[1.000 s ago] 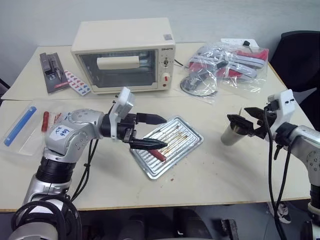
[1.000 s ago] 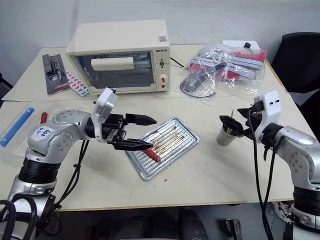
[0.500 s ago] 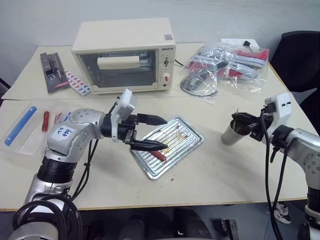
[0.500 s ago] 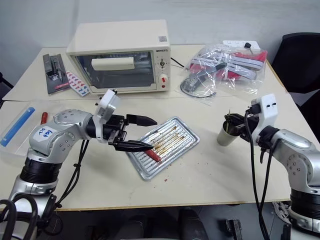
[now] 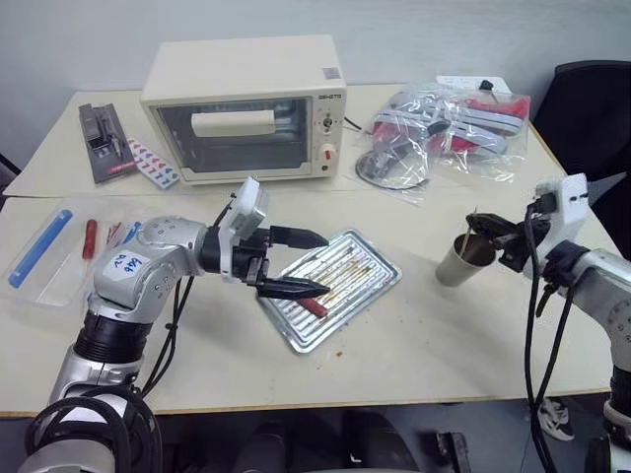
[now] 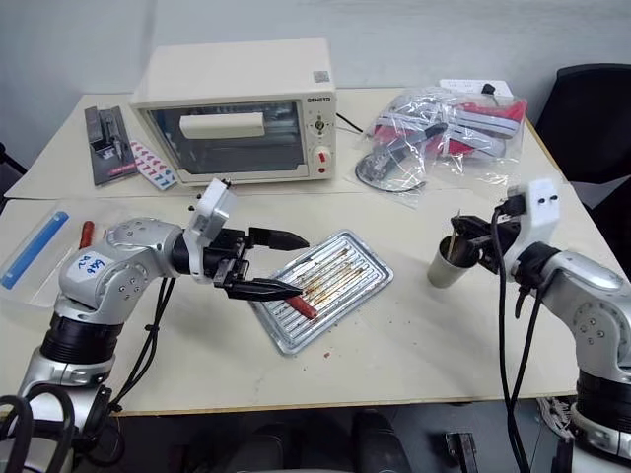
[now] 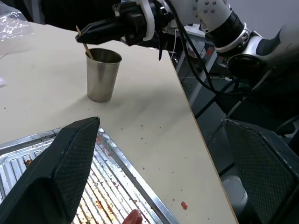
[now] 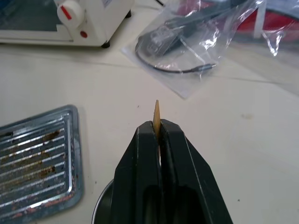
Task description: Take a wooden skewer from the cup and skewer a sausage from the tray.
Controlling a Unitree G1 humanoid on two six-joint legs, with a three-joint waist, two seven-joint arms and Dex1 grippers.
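1. Right gripper (image 8: 158, 127) clenched on the wooden skewer (image 8: 157, 113), pale pointed tip poking out beyond the black fingertips.
2. Held directly above the cup (image 7: 102, 74), lower end of the skewer still inside the rim.
3. Cup upright on the table (image 5: 424, 345), toward its right edge, well apart from the tray (image 5: 340, 288).
4. Tray set at an angle near the middle of the table, closer to the front edge than to the oven (image 5: 245, 108); brown grease streaks along its ribs.
5. Sausage (image 5: 314, 306) lying in the tray, near the corner closest to the front edge.
6. Left gripper (image 5: 306, 264) released, jaws spread wide, grasping nothing; hovering over the tray's left end, lower finger well above the sausage, no contact visible.
7. Clear plastic bags (image 5: 449, 123) near the back right corner; plastic box with a blue strip (image 5: 37, 248) by the left edge.
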